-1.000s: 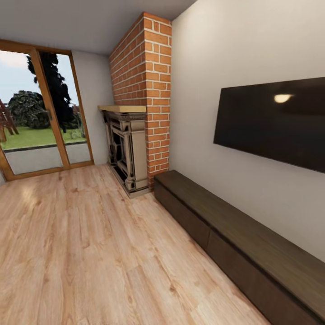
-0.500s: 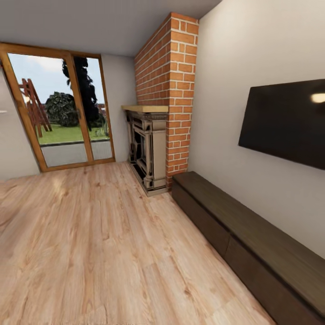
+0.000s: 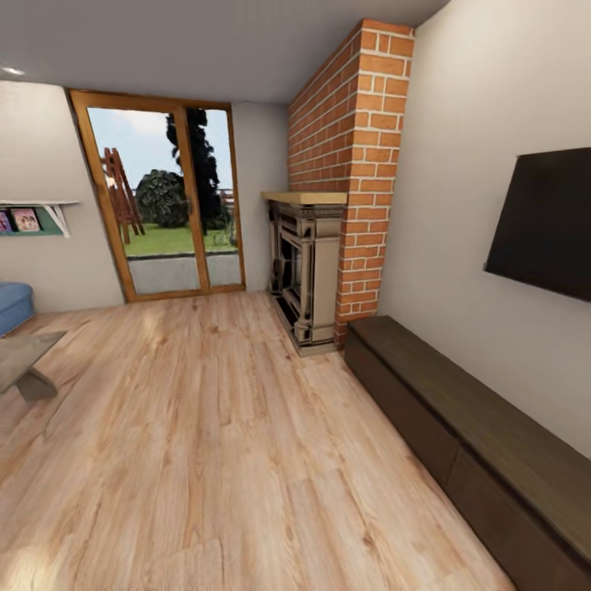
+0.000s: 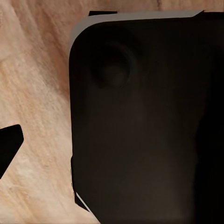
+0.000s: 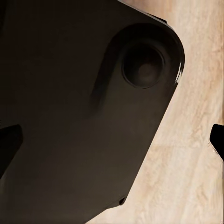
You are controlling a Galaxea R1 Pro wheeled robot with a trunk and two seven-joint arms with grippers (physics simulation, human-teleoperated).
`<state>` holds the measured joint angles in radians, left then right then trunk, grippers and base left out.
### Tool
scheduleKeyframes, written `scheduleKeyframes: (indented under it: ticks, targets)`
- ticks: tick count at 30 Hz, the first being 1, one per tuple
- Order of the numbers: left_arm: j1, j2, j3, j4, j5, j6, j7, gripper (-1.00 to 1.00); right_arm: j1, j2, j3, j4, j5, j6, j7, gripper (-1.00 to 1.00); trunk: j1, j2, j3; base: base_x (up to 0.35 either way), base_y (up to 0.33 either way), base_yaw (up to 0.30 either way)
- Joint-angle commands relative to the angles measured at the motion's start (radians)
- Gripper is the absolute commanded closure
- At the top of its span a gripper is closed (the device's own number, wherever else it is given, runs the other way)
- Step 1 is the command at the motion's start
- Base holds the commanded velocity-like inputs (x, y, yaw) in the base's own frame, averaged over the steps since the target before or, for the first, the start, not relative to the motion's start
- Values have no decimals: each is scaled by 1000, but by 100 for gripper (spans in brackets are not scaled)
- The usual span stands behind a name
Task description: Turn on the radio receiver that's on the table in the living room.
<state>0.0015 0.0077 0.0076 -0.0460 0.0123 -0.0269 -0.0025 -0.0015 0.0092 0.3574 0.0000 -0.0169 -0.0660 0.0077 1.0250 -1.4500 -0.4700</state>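
The radio receiver is out of view. A corner of the low grey table [image 3: 23,359] pokes in at the far left of the head view, on the light wood plank floor [image 3: 205,443] of the living room. My left gripper [image 4: 112,149] hangs over the floor, one dark fingertip [image 4: 9,148] at the picture's edge, the other lost against the robot's black body. My right gripper [image 5: 112,142] is open, its fingertips [image 5: 217,139] wide apart with nothing between them.
A blue sofa [image 3: 13,302] stands behind the table. A long dark wooden TV cabinet [image 3: 476,435] runs along the right wall under a black screen [image 3: 546,226]. A brick fireplace [image 3: 316,263] and a glass patio door [image 3: 168,205] lie ahead.
The head camera has swung left, so the whole room slid right in the picture. The table corner, the sofa and a wall shelf have come into view at the left.
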Motion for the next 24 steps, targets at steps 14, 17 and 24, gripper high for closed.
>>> scheduleKeyframes:
  ticks: [14,17,24]
  targets:
    - [0,0,-3,0,0,0,0,-100,0,0,0,0,0,0,0,-100,0,0,0,0,0,295]
    - [0,0,-3,0,0,0,0,-100,0,0,0,0,0,0,0,-100,0,0,0,0,0,295]
    - [0,0,-4,0,0,0,-1,-100,0,0,0,0,0,0,0,-100,0,0,0,0,0,295]
